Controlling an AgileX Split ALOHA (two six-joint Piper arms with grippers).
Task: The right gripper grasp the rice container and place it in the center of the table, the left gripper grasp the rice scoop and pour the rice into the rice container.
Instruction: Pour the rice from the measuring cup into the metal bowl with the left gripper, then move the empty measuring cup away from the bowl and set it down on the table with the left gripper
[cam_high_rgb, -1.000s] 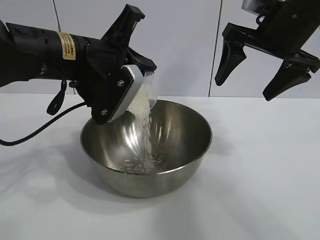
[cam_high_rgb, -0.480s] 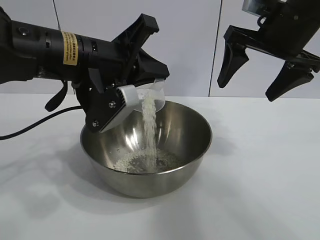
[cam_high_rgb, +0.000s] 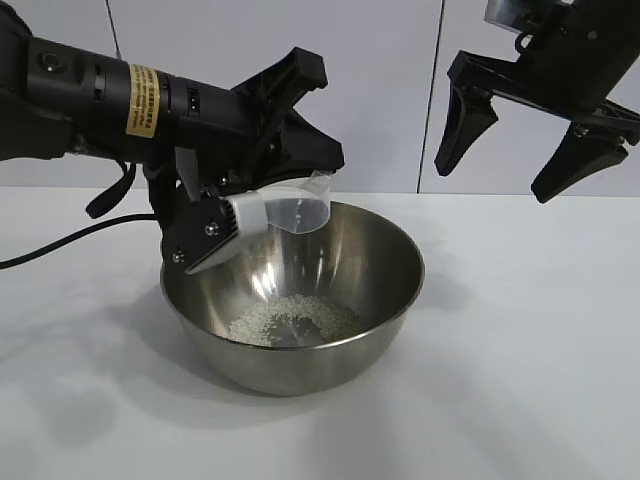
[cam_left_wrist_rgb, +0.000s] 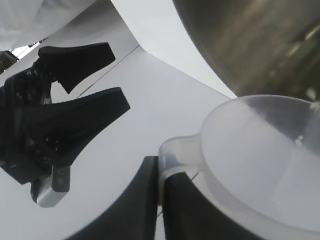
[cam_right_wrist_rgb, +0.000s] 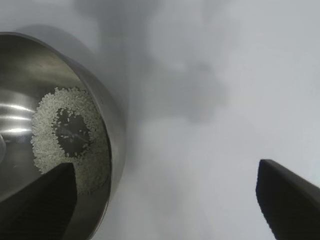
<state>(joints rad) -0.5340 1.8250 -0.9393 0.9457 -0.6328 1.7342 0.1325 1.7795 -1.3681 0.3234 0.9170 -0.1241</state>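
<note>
The left gripper (cam_high_rgb: 262, 178) and rice scoop (cam_high_rgb: 298, 208) block the rice container's (cam_high_rgb: 292, 300) left rim; its right side lies open.

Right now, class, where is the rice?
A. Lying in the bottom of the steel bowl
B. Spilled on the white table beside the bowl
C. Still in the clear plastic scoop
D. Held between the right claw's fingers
A: the rice lies in a ring on the bottom of the steel bowl, while the tilted scoop in the left claw looks empty.
</note>
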